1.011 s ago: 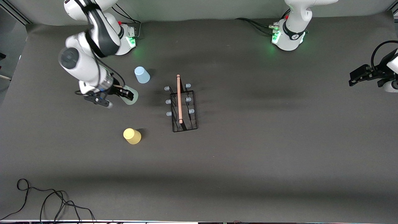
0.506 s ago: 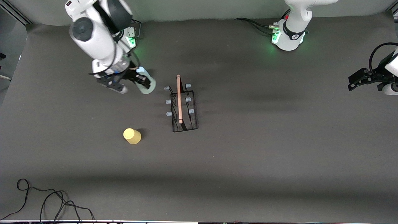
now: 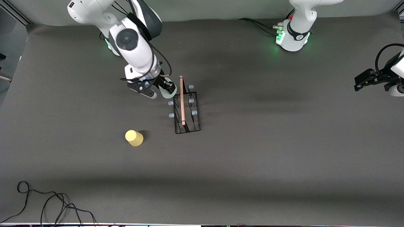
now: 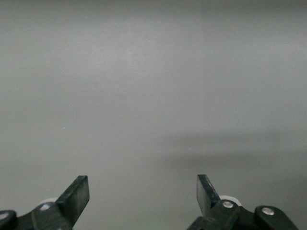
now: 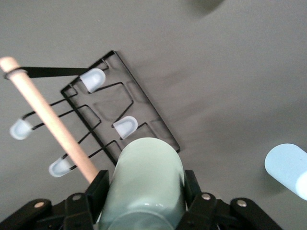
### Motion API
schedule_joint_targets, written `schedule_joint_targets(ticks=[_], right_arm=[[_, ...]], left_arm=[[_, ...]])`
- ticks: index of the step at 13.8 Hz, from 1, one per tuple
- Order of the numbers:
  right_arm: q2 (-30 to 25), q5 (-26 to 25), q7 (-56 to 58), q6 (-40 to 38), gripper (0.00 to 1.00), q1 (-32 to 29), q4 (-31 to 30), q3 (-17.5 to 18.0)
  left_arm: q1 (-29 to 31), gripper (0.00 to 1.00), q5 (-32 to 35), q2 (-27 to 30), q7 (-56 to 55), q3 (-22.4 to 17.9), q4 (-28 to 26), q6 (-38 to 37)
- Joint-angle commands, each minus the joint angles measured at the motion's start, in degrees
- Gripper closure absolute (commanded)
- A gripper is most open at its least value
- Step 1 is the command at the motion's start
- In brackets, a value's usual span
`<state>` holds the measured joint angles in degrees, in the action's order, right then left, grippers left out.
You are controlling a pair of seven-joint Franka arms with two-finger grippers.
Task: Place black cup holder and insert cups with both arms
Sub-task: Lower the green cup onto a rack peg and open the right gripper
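The black cup holder (image 3: 186, 126) stands mid-table with its wooden handle (image 3: 181, 101) on top and pale pegs (image 3: 170, 103). My right gripper (image 3: 167, 86) is shut on the grey-green cup (image 3: 164, 92) and holds it over the rack's end nearest the robots, beside the handle. In the right wrist view the gripper (image 5: 146, 191) clamps the cup (image 5: 148, 167) above the rack (image 5: 144, 111) and a peg (image 5: 125, 126). The light blue cup (image 5: 288, 170) stands on the table; the right arm hides it in the front view. The yellow cup (image 3: 134, 138) stands nearer the front camera. My left gripper (image 3: 367, 78) waits open at the left arm's end of the table, empty in its wrist view (image 4: 143, 191).
A black cable (image 3: 47, 201) lies coiled at the table's front edge toward the right arm's end. The left arm's green-lit base (image 3: 292, 39) stands at the table's robot edge.
My right arm has carried the grey-green cup from beside the blue cup over to the rack's end nearest the robots. The left arm has barely moved.
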<state>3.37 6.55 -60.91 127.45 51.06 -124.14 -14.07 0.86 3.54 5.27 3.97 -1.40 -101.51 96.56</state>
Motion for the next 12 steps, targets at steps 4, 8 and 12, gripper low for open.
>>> schedule_joint_targets(ticks=[4, 8, 12], right_arm=[[0.85, -0.48, -1.06, 5.17, 1.00, 2.81, -4.35, -0.60], [1.64, -0.48, -0.97, 5.36, 0.14, 2.73, -4.36, -0.60], [-0.11, -0.48, 1.13, -0.32, 0.00, 2.03, -2.53, -1.48]], left_arm=[[-1.03, 0.00, 1.03, 0.44, -0.28, 0.34, 0.61, 0.56], [-1.82, 0.00, 0.94, -0.26, -0.80, 0.34, 0.52, 1.61], [-1.56, 0.00, 0.59, -1.84, -0.02, 0.34, 1.40, 2.49]])
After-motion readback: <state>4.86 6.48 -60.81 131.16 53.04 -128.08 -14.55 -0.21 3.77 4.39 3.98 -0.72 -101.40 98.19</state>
